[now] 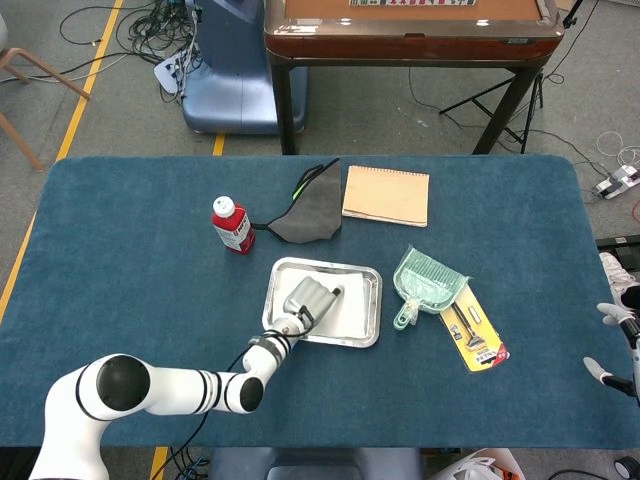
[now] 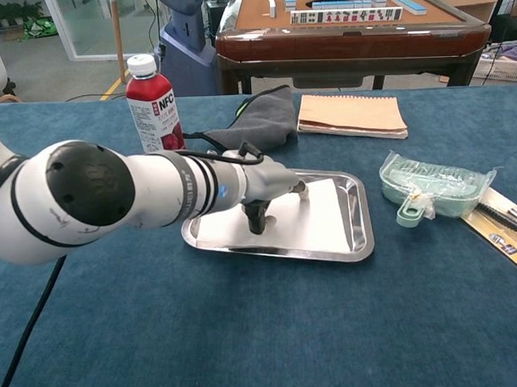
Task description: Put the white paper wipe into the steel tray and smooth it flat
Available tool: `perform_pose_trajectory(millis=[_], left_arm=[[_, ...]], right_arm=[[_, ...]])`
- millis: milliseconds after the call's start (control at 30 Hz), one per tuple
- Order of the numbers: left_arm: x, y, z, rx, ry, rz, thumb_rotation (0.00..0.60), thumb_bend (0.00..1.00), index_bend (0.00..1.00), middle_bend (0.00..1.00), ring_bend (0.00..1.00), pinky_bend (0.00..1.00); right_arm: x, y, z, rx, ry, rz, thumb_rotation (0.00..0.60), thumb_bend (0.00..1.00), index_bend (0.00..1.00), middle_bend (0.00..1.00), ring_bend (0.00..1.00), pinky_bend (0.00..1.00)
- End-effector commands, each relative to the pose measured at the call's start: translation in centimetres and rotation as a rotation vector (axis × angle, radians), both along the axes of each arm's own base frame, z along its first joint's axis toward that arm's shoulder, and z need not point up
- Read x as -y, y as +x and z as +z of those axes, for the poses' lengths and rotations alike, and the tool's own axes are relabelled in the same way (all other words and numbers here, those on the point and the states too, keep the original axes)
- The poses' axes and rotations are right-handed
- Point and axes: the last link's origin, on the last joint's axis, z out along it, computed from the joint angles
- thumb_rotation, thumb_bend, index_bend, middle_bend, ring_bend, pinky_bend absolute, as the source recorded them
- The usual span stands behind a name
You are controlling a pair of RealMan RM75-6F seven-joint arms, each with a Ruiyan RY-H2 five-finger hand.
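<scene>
**Steel tray, white wipe, my left hand on top**

Blue cloth covers the table (image 1: 120,260), the biggest thing in front of me. On it, at the middle, sits the tray (image 1: 371,300), and the wipe (image 2: 315,221) lies inside it, its white sheet spread over the tray floor in the chest view. My left arm (image 2: 115,207) reaches in from the near left edge, and my left hand (image 1: 308,298) rests on the wipe, fingers (image 2: 302,190) pointing down onto the sheet; they pinch nothing that I can see, and I cannot tell how far they are spread. My right hand (image 1: 612,345) shows only at the far right edge of the head view, off the table, with two fingers apart and nothing between them.

Behind the tray lies a tan notebook (image 1: 386,195), and just left of it a grey cloth (image 1: 308,212). A red bottle (image 1: 232,224) with a white cap stands upright to the left of the cloth. Right of the tray lies a green dustpan (image 1: 427,280), and beside that a yellow card pack (image 1: 473,330).
</scene>
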Motion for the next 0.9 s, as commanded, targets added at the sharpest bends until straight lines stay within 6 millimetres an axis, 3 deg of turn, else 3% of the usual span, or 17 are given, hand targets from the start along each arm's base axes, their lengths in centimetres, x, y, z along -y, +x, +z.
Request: perform_pose_trajectory(millis=[33,400,900], left_arm=[[0.2,0.2,0.0,0.007,-0.003,-0.005,0.6,0.53,0.13,1.0,1.0,1.0],[-0.1,0.1,2.8,0.063,0.03,-0.006,0.6,0.52,0.14,1.0,1.0,1.0],[0.7,-3.4,6.3,-0.104,0.066,-0.057,0.6,0.52,0.15,1.0,1.0,1.0]], right_arm=[[0.0,0.0,0.0,0.0,0.0,0.001,0.6,0.07,0.29,0.39,0.28,0.34],[0.1,0.2,0.0,0.005,-0.001,0.011,0.6,0.07,0.29,0.39,0.28,0.34],[0.4,0.4,-0.5,0.013,0.012,0.03,0.6,0.07,0.29,0.39,0.28,0.34]])
